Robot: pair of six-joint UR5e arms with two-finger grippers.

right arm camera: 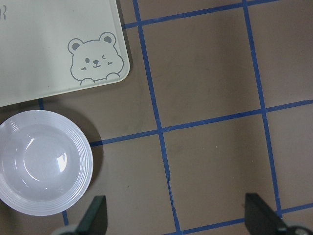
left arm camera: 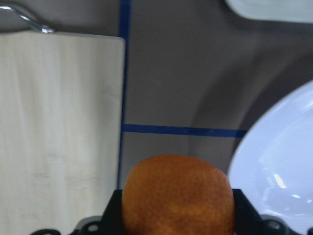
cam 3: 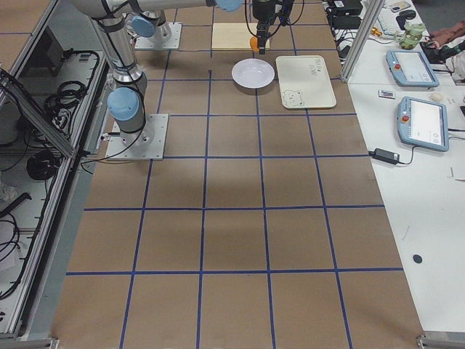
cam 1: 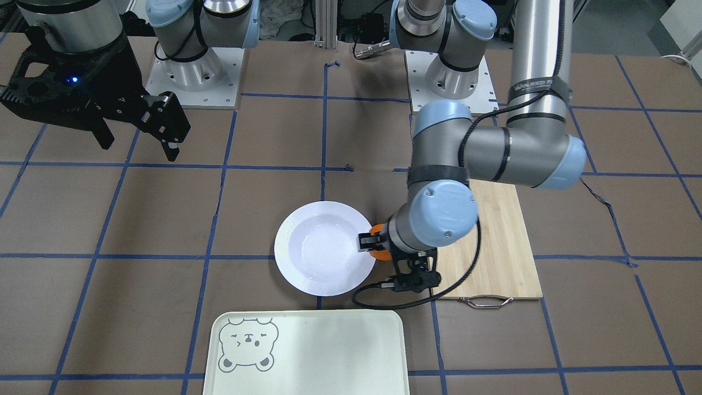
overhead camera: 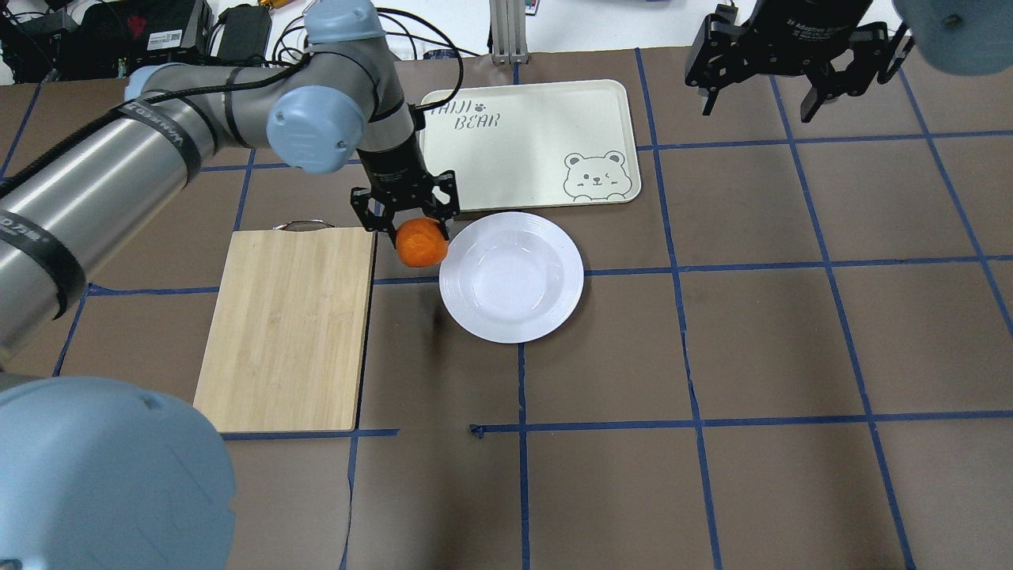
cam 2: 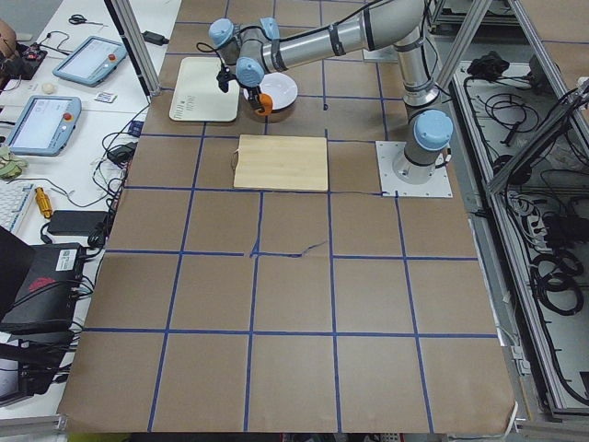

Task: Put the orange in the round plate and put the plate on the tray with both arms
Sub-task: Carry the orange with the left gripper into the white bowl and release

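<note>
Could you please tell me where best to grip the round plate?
Probably pinch the wide rim at the robot-right edge of the round plate, coming in low from that side with the open right gripper: the plate lies flat, and the left gripper holding the orange crowds the opposite edge.

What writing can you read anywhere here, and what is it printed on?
"BEAR", under a word like "TAIJI", its start hidden: pale cream-green rectangular tray.
"2F Adaptive", remainder blurred: black right gripper.
Lettering on black strap around grey left arm: too blurred to read.
</note>
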